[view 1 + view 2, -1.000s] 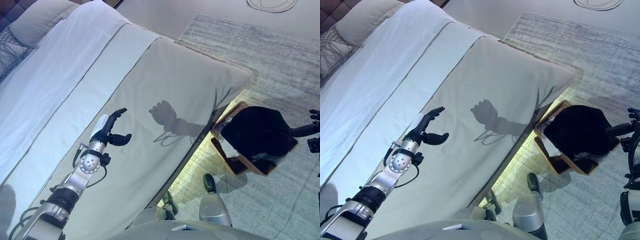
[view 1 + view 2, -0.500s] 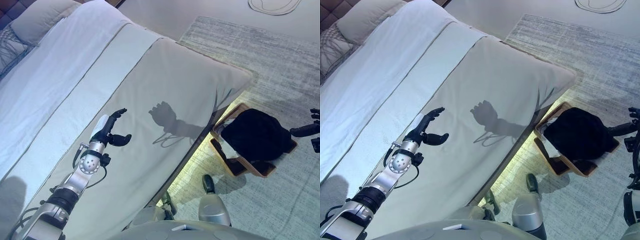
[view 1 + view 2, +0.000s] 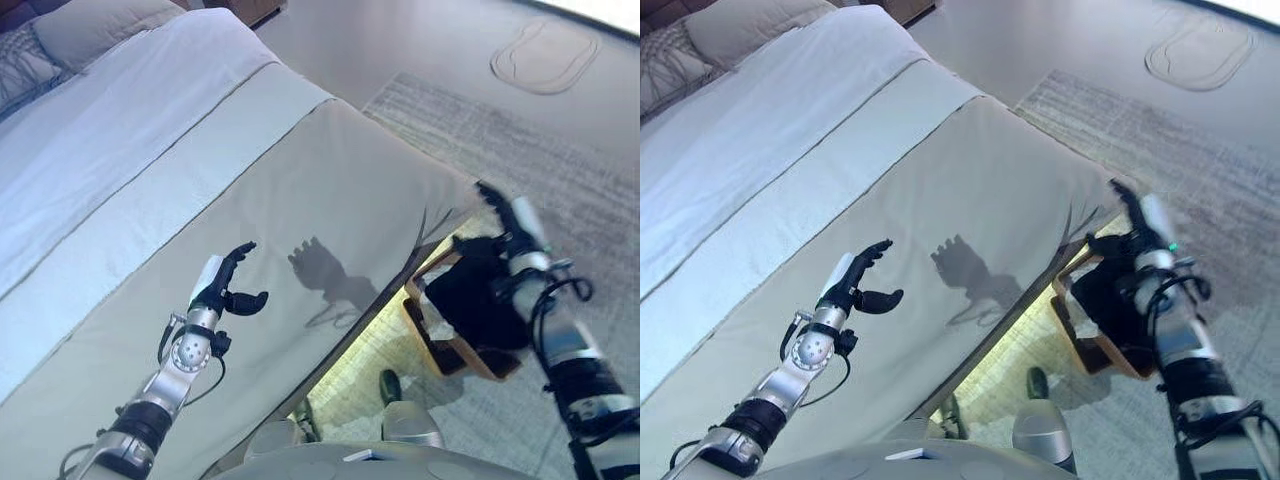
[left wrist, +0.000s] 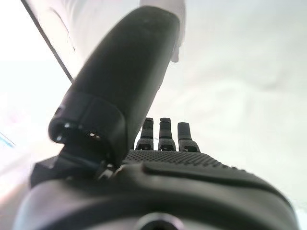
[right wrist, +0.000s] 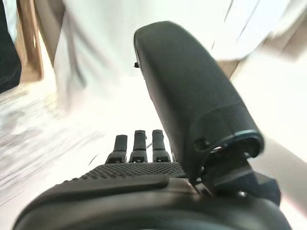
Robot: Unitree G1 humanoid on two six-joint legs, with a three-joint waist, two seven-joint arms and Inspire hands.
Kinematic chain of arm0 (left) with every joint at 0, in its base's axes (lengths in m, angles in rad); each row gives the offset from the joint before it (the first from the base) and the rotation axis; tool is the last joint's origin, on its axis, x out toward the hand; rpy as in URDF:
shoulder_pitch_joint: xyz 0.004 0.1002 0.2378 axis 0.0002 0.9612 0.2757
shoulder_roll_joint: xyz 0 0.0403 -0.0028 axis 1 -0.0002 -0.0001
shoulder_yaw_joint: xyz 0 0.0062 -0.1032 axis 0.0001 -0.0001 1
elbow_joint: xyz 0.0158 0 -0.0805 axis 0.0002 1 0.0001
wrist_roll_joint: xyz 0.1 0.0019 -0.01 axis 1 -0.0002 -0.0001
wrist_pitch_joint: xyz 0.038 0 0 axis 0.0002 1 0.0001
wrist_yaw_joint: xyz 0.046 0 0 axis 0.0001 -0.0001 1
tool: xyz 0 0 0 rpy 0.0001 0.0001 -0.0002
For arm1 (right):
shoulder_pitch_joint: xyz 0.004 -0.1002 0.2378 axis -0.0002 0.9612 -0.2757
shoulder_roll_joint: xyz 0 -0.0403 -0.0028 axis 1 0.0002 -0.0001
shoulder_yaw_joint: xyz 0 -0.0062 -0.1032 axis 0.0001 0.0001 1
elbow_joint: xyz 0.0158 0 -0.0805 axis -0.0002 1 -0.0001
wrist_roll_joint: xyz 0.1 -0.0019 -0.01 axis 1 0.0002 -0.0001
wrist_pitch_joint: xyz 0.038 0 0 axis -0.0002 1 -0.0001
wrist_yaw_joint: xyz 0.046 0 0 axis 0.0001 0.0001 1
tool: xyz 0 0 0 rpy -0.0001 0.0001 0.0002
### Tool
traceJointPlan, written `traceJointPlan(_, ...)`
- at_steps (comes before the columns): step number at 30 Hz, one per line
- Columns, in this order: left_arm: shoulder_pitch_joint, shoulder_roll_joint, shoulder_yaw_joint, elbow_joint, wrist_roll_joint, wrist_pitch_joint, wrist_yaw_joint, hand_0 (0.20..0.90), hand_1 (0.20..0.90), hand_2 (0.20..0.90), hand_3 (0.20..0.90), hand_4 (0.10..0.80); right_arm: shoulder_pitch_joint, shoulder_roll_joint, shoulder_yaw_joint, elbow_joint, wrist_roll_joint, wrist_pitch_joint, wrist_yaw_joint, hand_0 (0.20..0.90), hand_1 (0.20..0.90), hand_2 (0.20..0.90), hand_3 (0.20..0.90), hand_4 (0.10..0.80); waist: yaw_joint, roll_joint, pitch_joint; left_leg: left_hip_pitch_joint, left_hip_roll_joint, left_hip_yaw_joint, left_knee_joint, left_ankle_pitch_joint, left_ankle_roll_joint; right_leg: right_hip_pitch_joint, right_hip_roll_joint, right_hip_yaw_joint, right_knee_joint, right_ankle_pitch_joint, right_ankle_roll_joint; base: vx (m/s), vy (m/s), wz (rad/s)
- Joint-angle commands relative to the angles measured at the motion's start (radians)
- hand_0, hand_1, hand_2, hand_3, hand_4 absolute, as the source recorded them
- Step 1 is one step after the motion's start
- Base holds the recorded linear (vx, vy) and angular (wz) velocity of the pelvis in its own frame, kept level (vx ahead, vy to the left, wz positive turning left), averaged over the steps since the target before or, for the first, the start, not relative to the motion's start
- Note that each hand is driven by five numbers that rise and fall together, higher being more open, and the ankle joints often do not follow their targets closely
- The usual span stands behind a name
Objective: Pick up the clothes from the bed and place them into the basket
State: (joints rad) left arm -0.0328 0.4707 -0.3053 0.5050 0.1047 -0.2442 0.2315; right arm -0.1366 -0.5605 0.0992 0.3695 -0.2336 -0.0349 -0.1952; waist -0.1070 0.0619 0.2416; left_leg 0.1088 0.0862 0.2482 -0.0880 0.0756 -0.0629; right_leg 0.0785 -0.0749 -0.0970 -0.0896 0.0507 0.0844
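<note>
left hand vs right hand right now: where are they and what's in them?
The left hand hangs over the bed; the right hand is off the bed's corner, above the basket on the floor. The left hand shows beside the bed's grey cover, the right beside the dark clothes in the basket. Both are open and hold nothing.

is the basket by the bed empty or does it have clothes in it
Not empty: dark clothing fills the wooden basket on the rug beside the bed.

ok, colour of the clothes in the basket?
Black clothes, filling the wooden basket; clearest in the left eye view.
</note>
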Motion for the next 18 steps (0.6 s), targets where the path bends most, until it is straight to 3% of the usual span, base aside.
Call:
traceJointPlan(1,0.025,0.023,0.123,-0.012,0.035,-0.068,0.043,0.900,0.900,0.900,0.900,0.800,0.025,-0.037,-0.016,-0.129,-0.086,-0.093,-0.096,0.900,0.900,0.900,0.900,0.800,0.030,-0.017,-0.103,0.008,0.022,-0.041,0.049,-0.085,-0.008,-0.043,-0.030,-0.059,0.095,-0.049,0.008,0.088,0.064,0.17)
traceJointPlan(8,0.093,0.052,0.194,-0.077,-0.012,-0.047,-0.008,0.900,0.900,0.900,0.900,0.800,0.076,-0.047,0.018,-0.225,-0.154,-0.106,-0.117,0.900,0.900,0.900,0.900,0.800,0.085,-0.039,-0.114,0.004,0.015,-0.084,0.034,-0.076,-0.003,-0.008,-0.033,-0.104,0.094,-0.067,0.011,0.044,0.039,0.22)
traceJointPlan(18,0.116,-0.012,0.195,-0.042,-0.104,-0.015,-0.063,0.900,0.900,0.900,0.900,0.800,0.059,-0.039,0.090,-0.219,-0.163,-0.062,-0.032,0.900,0.900,0.900,0.900,0.800,0.153,-0.068,-0.139,0.002,0.007,-0.139,0.031,-0.068,-0.008,0.042,-0.031,-0.157,0.098,-0.086,0.004,0.044,0.039,0.19)
